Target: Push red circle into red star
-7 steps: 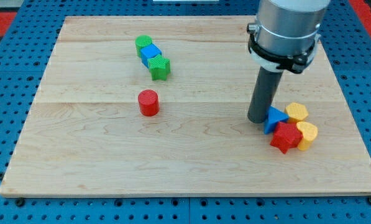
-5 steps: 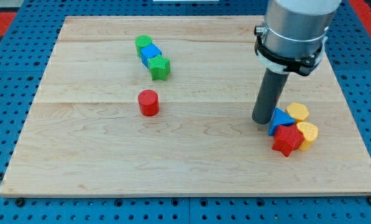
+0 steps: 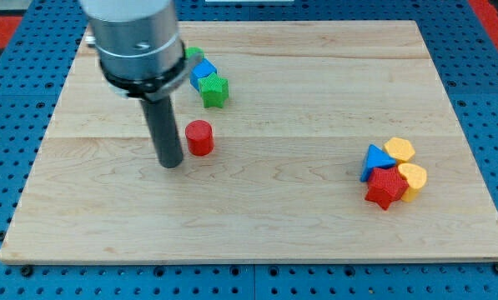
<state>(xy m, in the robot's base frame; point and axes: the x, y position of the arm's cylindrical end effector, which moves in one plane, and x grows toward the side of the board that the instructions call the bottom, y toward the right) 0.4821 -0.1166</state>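
Observation:
The red circle (image 3: 200,137) stands left of the board's middle. The red star (image 3: 384,186) lies far off at the view's right, packed among a blue triangle (image 3: 371,159) and two yellow blocks (image 3: 398,150) (image 3: 413,181). My tip (image 3: 172,162) rests on the board just left of the red circle and slightly below it, close beside it; I cannot tell whether they touch. The rod rises from there toward the view's top left.
A green star (image 3: 215,90), a blue block (image 3: 203,72) and a green block (image 3: 193,54) form a slanted row above the red circle; the arm partly hides the green block. The wooden board (image 3: 257,233) lies on a blue pegboard.
The arm has swept from beside the blue triangle at the right across the board to the left side of the red circle. The blue triangle and the red star have moved slightly to the right.

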